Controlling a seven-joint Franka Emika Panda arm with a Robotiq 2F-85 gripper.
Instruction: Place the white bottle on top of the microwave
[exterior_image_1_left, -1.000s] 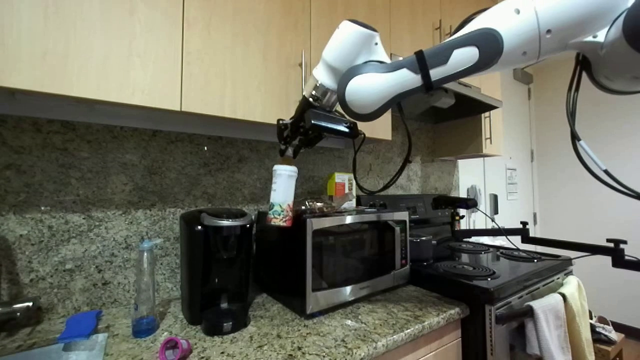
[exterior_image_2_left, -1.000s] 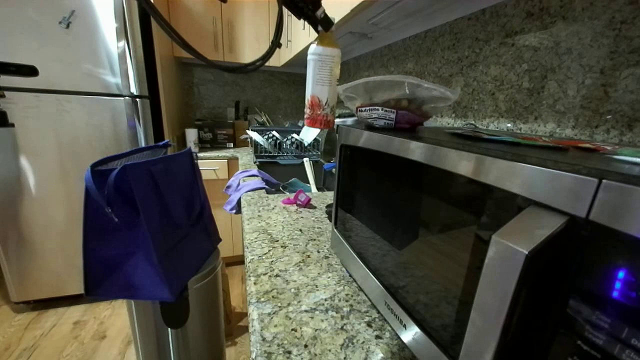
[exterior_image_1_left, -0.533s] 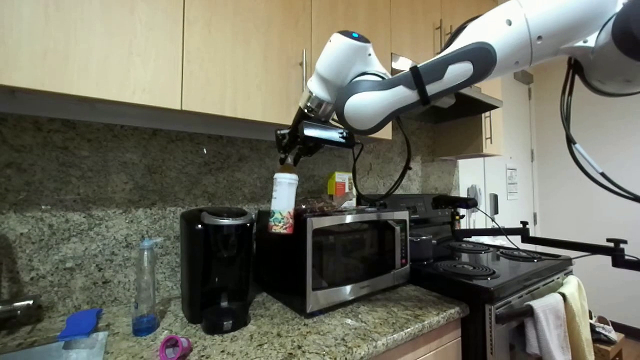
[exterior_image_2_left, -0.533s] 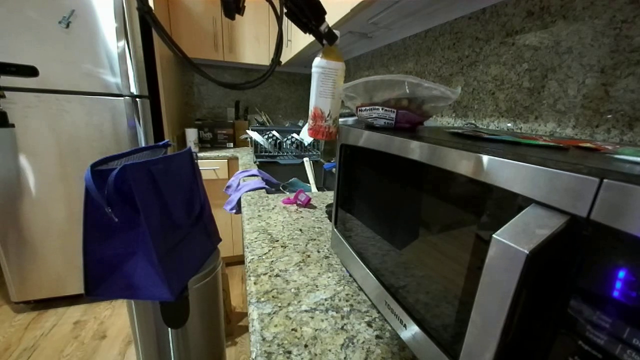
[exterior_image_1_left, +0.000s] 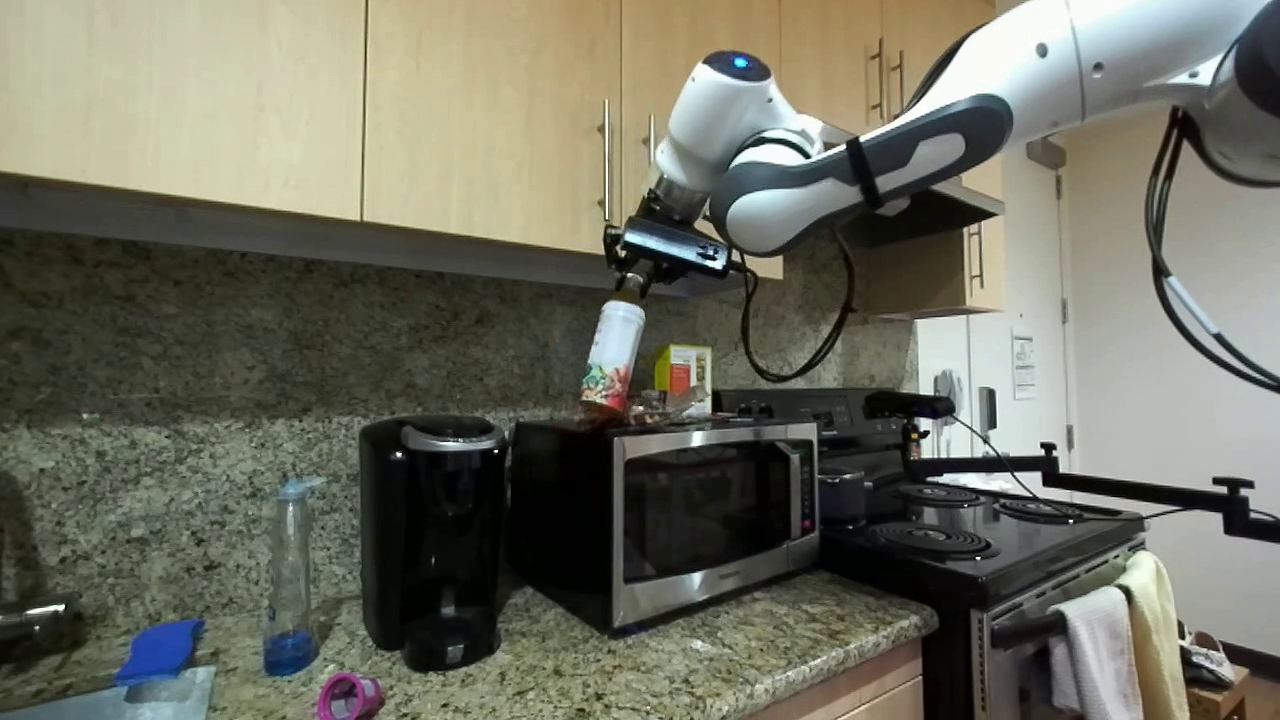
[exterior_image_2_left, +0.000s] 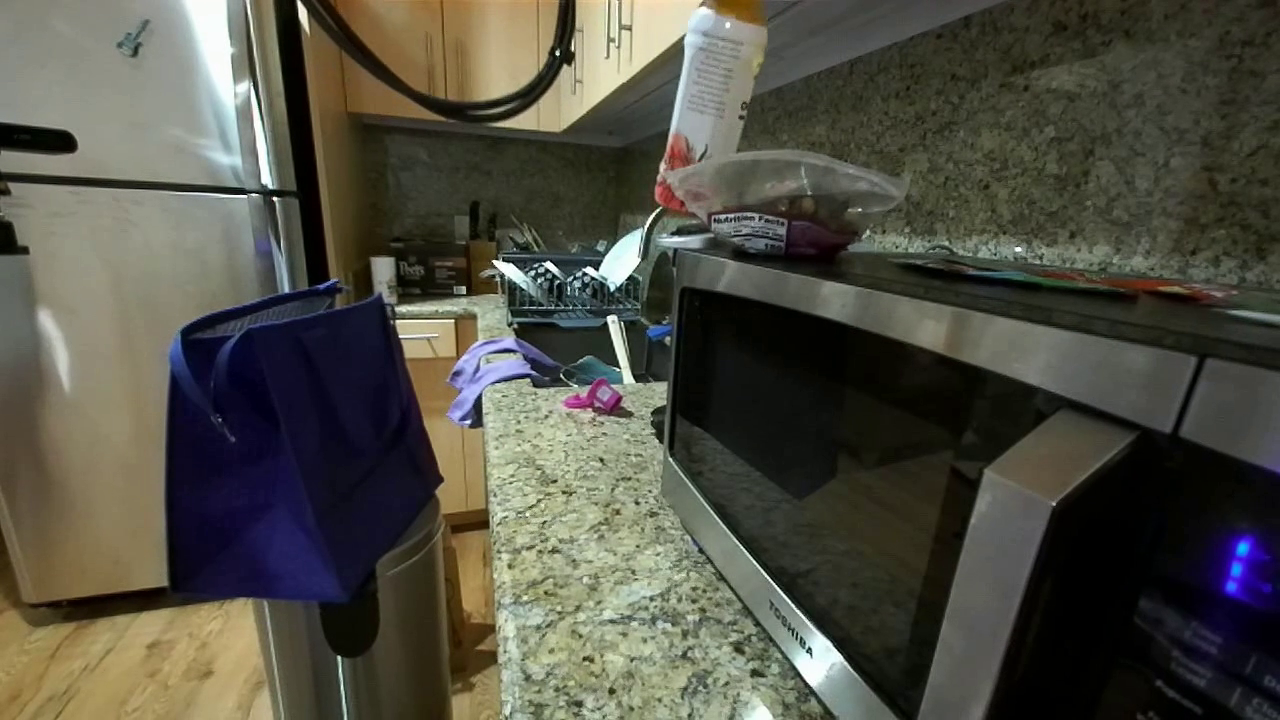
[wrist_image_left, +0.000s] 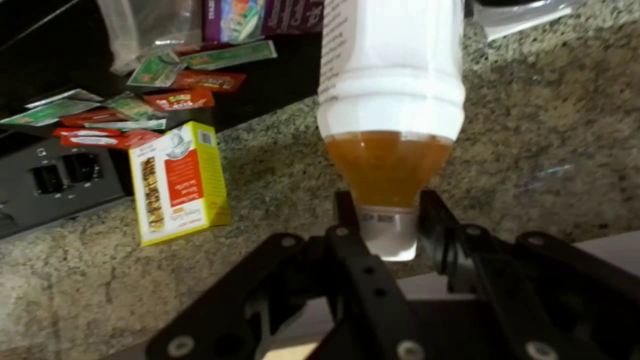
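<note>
The white bottle (exterior_image_1_left: 613, 350) has a white cap, an amber neck and a green-and-red pattern low on its label. It is held tilted above the left part of the microwave's top in an exterior view. In an exterior view the bottle (exterior_image_2_left: 715, 85) shows with its base partly behind a plastic bag. My gripper (exterior_image_1_left: 634, 278) is shut on its cap and neck; in the wrist view the fingers (wrist_image_left: 386, 205) press both sides of the cap. The microwave (exterior_image_1_left: 715, 510) has a silver front and dark door, also in an exterior view (exterior_image_2_left: 860, 460). My gripper is out of that view.
A clear snack bag (exterior_image_2_left: 790, 195), flat packets (wrist_image_left: 180, 97) and a yellow box (exterior_image_1_left: 684, 372) lie or stand on or behind the microwave top. A black coffee maker (exterior_image_1_left: 432, 540) stands beside it. Wooden cabinets (exterior_image_1_left: 490, 110) hang above; a granite backsplash (exterior_image_1_left: 200, 340) is behind.
The bottle first sank a little beside the microwave's left edge. It has since risen and moved toward the microwave, over its top, and tilted more. The gripper stayed shut on it.
</note>
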